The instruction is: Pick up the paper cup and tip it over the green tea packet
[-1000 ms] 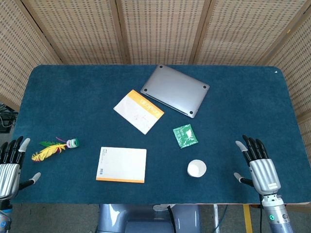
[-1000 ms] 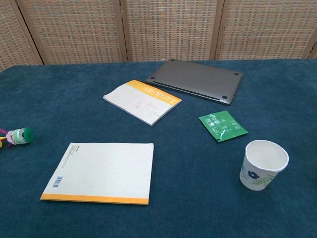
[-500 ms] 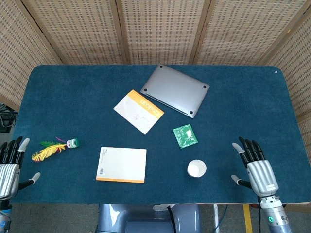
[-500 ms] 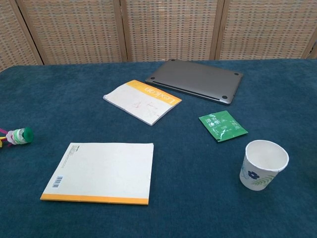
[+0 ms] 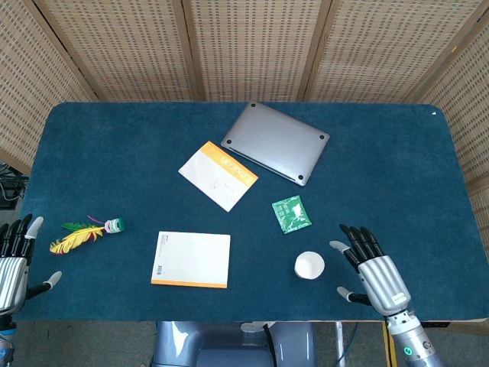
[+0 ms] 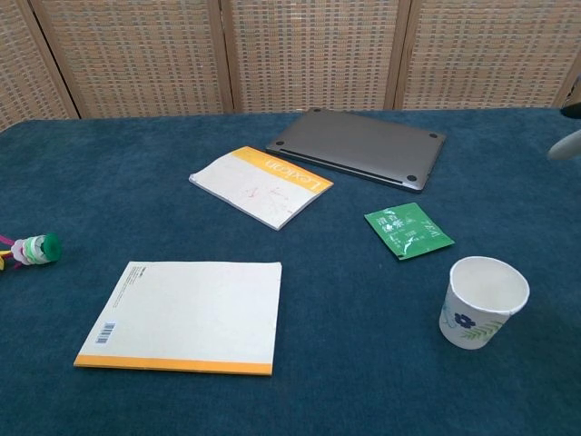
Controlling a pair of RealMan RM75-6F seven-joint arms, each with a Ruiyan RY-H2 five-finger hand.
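Note:
A white paper cup with a blue flower print stands upright near the table's front edge. The green tea packet lies flat just behind it. My right hand hovers a short way right of the cup with its fingers spread, holding nothing; in the chest view only a fingertip shows at the right edge. Low at the table's front left corner my left hand is spread too, and it holds nothing.
A closed grey laptop lies at the back centre. An orange-edged booklet sits left of the packet, and a white notebook lies left of the cup. A feather toy rests near the left hand.
My right hand has moved left toward the cup, still spread, and a fingertip has entered the chest view. The left hand has stayed in place. Nothing on the table has moved.

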